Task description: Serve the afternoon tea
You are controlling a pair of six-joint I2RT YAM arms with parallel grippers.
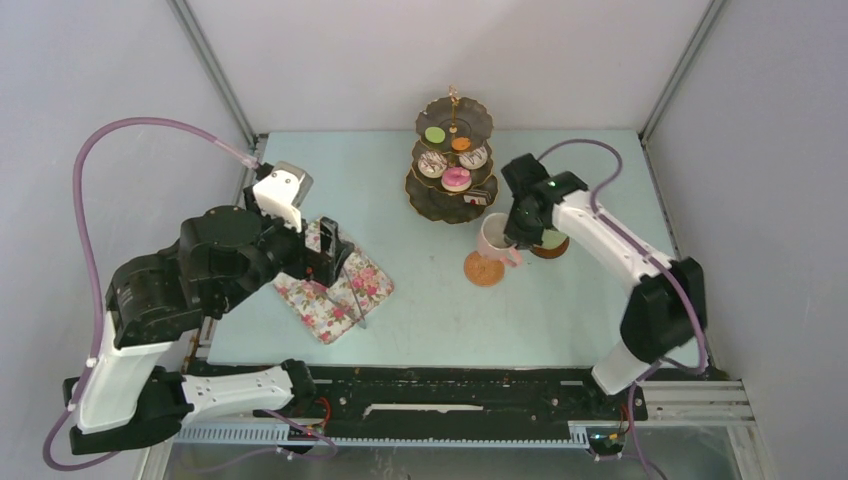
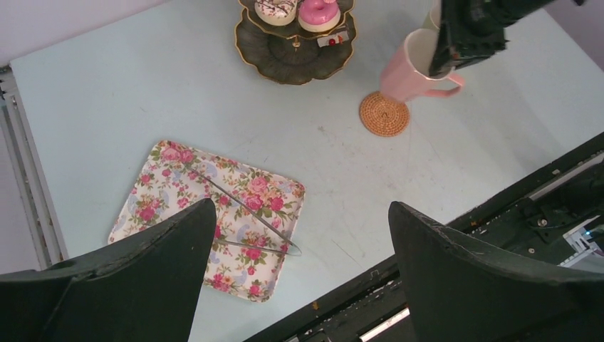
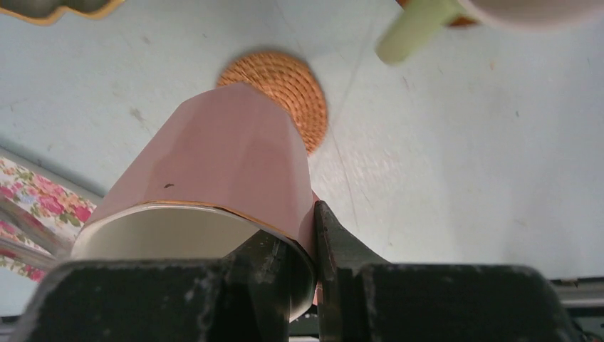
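— What's nearest?

— At 9 o'clock on the desk [image 1: 430, 320], the left pincer [image 1: 335, 258] hangs over the floral cloth [image 2: 178, 178]. Its jaws are spread wide and hold nothing. Grey tongs [image 2: 246, 206] lie on the cloth.

— And the right one?

— The right pincer [image 3: 305, 242] is clamped on the rim of the pink cup [image 3: 221, 157], one finger inside and one outside. The cup is tilted, with the woven coaster [image 3: 285, 85] at its 7 o'clock. I cannot tell whether they touch.

— Beyond that?

— The green cup [image 1: 552, 238] is at the pink cup's 3 o'clock. At 12 o'clock, the tiered stand [image 1: 430, 205] carries a pink doughnut [image 1: 456, 179], a white doughnut [image 1: 432, 164], an orange piece [image 1: 461, 144] and a green piece [image 1: 434, 134].
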